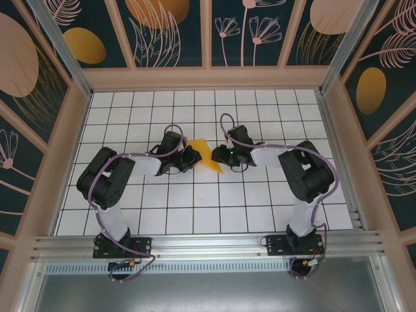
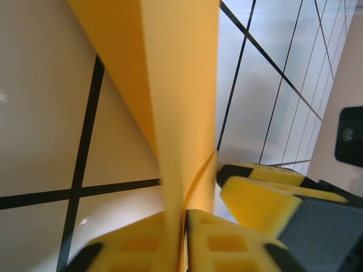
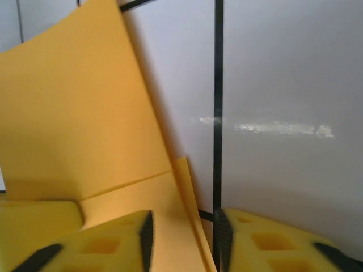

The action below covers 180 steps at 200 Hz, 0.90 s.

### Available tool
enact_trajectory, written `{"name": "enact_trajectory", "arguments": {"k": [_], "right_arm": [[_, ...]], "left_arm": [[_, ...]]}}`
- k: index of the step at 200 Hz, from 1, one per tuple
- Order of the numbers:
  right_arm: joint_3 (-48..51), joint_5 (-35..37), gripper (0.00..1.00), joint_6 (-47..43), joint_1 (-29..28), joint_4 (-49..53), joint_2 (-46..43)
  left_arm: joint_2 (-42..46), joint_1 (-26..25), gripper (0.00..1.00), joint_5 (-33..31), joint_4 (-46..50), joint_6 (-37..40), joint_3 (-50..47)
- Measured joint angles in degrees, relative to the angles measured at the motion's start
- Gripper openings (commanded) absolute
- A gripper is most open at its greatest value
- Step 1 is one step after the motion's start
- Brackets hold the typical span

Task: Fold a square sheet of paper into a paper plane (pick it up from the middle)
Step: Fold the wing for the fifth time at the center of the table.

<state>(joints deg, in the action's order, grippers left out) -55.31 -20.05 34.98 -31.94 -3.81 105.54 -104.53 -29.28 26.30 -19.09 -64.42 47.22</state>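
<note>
Square sheet of paper (image 1: 209,160) is right in the middle of the white gridded desk (image 1: 195,208), folded down to a small orange-yellow shape with a point toward the near side, and it's caught between the two arms. From above, the left pincer (image 1: 193,156) comes in from the left and the right pincer (image 1: 220,155) from the right, both of them at the paper's edges and very near each other.

Over to the left wrist view: the left pincer (image 2: 184,238) is clamped tight, its yellow fingers (image 2: 142,246) pressed together with the paper (image 2: 176,85) pinched between them. The sheet rises from that grip as a tall folded strip with a crease running up it. Just beside it on the right are the other arm's yellow fingers (image 2: 261,198), close to the strip's lower edge.

Now the right wrist view: the right pincer (image 3: 184,238) has its jaws parted by a narrow gap. The paper (image 3: 74,113) spreads wide on the left, a fold line crossing it low down, and its thin edge runs into that gap along the right finger. The pads are not pressed onto it. Whether the paper's underside touches the desk, I can't tell.
</note>
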Motion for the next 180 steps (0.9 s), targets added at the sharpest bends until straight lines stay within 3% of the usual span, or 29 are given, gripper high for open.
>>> {"name": "enact_trajectory", "arguments": {"k": [20, 73, 129, 180], "right_arm": [[2.3, 1.1, 0.6, -3.6, 0.0, -2.1, -3.7], [9.7, 5.2, 0.64, -19.0, -1.5, -10.6, -12.2], [20.5, 10.6, 0.64, -37.9, -8.4, -23.4, -12.5], [21.3, 13.6, 0.63, -51.1, -12.4, -33.3, -8.8]], "left_arm": [[0.0, 0.0, 0.01, -0.2, 0.0, -0.2, 0.2], [0.0, 0.0, 0.02, -1.2, 2.6, -0.2, 1.6], [0.2, 0.0, 0.02, -1.3, 4.8, -0.2, 2.2], [0.7, 0.0, 0.02, -1.2, 6.7, -0.2, 2.7]]}}
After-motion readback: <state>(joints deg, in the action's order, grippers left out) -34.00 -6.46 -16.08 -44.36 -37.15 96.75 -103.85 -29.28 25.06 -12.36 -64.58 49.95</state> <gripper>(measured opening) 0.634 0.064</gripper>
